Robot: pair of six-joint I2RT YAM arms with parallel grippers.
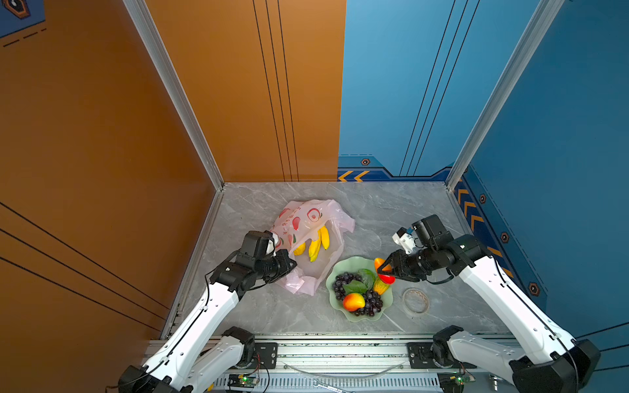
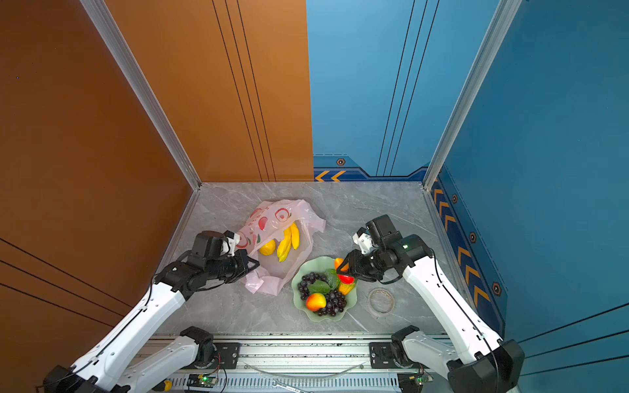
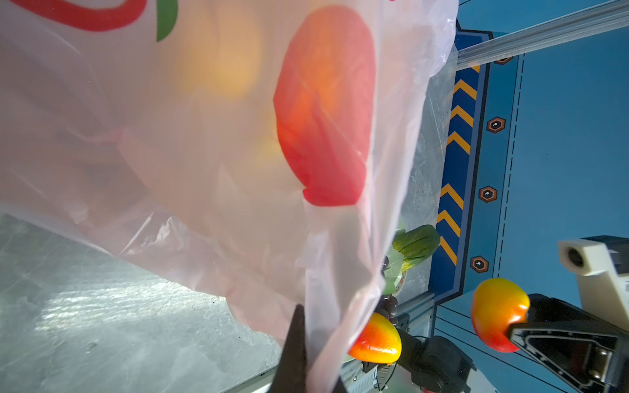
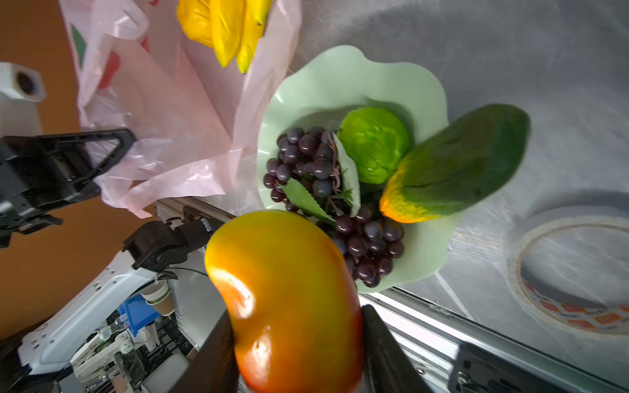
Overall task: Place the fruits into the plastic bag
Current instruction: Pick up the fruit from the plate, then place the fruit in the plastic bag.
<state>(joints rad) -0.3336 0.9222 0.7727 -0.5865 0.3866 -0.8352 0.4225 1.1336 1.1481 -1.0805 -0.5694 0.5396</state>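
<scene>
Right claw [image 1: 385,269] grips a mango [image 1: 388,279] above the plate [image 1: 345,263]; left claw [image 1: 293,264], closed, pinches the bag [image 1: 306,216] at its left edge.

No legible text on bag [image 1: 306,217] or tape [image 4: 575,311]

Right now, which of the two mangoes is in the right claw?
The mango over the far right rim of the plate, pinched in the right claw. The other mango lies untouched on the plate's near side, against the grapes.
</scene>
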